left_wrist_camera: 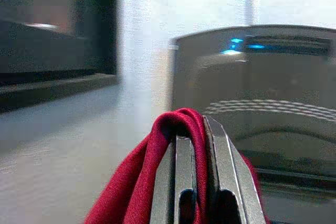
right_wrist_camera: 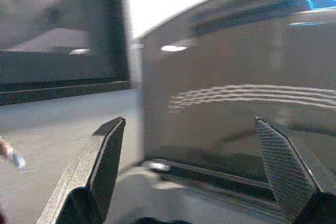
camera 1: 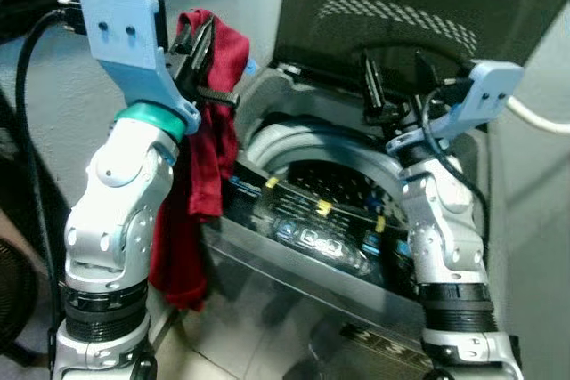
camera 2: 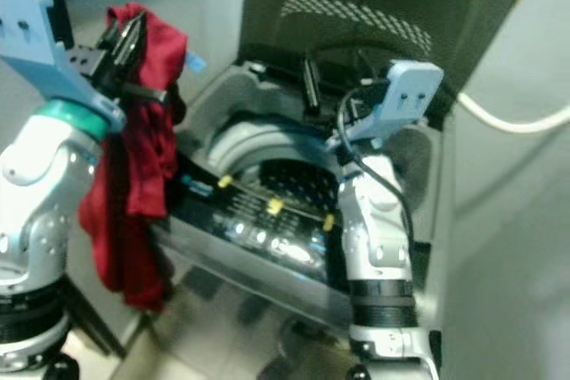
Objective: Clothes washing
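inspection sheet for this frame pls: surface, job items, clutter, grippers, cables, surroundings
Surface: top-loading washing machine, lid raised, drum open; contents cannot be told.
Job's things: red garment hanging from the left gripper, left of the opening, not yet over the drum.
Clutter: nothing seen.
Grippers: left gripper shut on the red garment; right gripper open, held above the machine's rear.
Cables: black cable along left arm; white hose at the right.
Surroundings: pale wall behind.
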